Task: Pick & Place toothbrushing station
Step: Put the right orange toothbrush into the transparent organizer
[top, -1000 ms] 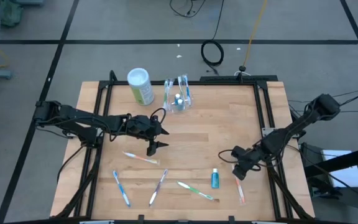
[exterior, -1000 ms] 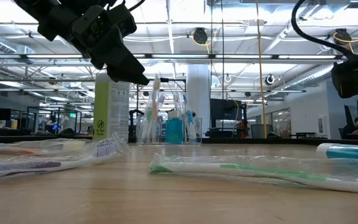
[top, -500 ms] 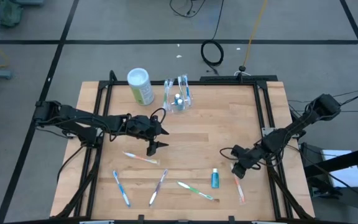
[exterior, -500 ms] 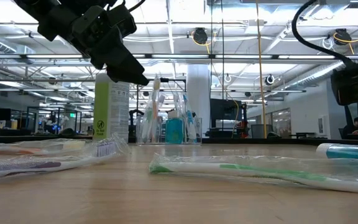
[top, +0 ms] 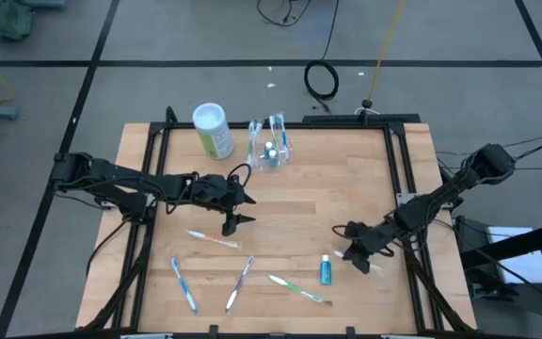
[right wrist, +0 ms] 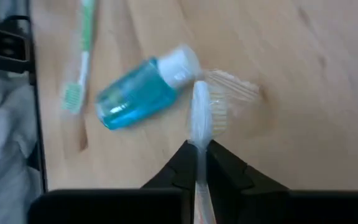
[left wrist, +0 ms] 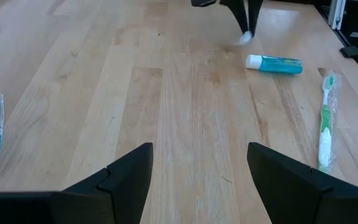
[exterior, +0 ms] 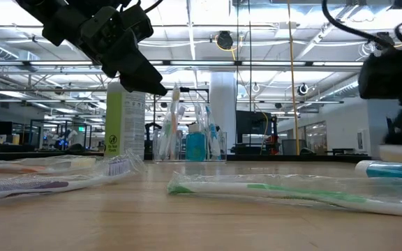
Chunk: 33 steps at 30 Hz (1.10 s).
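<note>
The toothbrushing station [top: 269,151], a clear holder with brushes standing in it, rests on the table's far side; in the low view the station [exterior: 187,143] stands upright. My right gripper [top: 358,256] hovers near the right front, beside a small blue bottle [top: 326,270], and is shut on a wrapped toothbrush [right wrist: 199,112]. My left gripper [top: 238,213] hangs open above the table's left middle, with nothing between its fingers [left wrist: 129,180]. My right gripper pinches the wrapped toothbrush's handle [right wrist: 197,163] between its two fingers, which lie along it. The fingers slant down toward the table's left. The head end [right wrist: 199,93] and clear wrapper [right wrist: 232,93] stick out beyond the tips, low over the wood beside the blue bottle [right wrist: 138,93].
A green canister [top: 213,130] with a white lid stands left of the station. Several wrapped toothbrushes lie along the near side: one [top: 212,239], a blue one [top: 183,284], another [top: 239,282] and a green one [top: 296,288]. Bare wood lies in the table's middle.
My right gripper has shut on the toothbrush that lay at the near right corner, and has tipped and rolled a little. The brush has left its spot on the wood and now sticks out from the fingers beside the blue bottle.
</note>
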{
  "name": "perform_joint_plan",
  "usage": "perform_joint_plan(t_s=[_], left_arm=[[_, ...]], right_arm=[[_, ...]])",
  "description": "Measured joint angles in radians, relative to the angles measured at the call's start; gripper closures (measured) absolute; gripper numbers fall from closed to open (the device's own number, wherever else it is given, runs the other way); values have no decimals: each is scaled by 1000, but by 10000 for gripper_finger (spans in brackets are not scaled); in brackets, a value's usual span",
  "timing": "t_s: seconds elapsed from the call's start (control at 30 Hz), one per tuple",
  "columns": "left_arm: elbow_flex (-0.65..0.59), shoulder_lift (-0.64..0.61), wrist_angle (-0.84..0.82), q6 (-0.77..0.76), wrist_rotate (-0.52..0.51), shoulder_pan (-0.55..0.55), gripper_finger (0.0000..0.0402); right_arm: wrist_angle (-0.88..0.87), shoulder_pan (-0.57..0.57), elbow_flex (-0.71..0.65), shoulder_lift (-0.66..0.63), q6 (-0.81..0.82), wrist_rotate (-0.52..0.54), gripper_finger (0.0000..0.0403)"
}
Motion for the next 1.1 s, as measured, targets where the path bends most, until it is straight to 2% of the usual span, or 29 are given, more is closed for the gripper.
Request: perform_joint_plan(t_s=[0.13,0.23,0.33,0.47,0.57,0.7,0.83,1.1], left_arm=[[0,0,0,0,0,0,135],[0,0,0,7,0,0,135],[0,0,0,16,0,0,135],[0,0,0,16,0,0,135],[0,0,0,25,0,0,135],[0,0,0,27,0,0,135],[0,0,0,29,-4,0,135],[0,0,-2,37,-34,0,135]], right_arm=[[136,-79,0,-1,-203,43,380],[290,-173,0,-1,-441,78,371],[508,-289,0,-1,-724,128,373],[834,-450,2,-1,-974,249,385],[1041,-568,2,1,-1123,247,388],[1259,-720,9,56,-1163,68,382],[1311,-814,89,163,-1105,-81,380],[1304,-923,344,463,-1097,-88,384]])
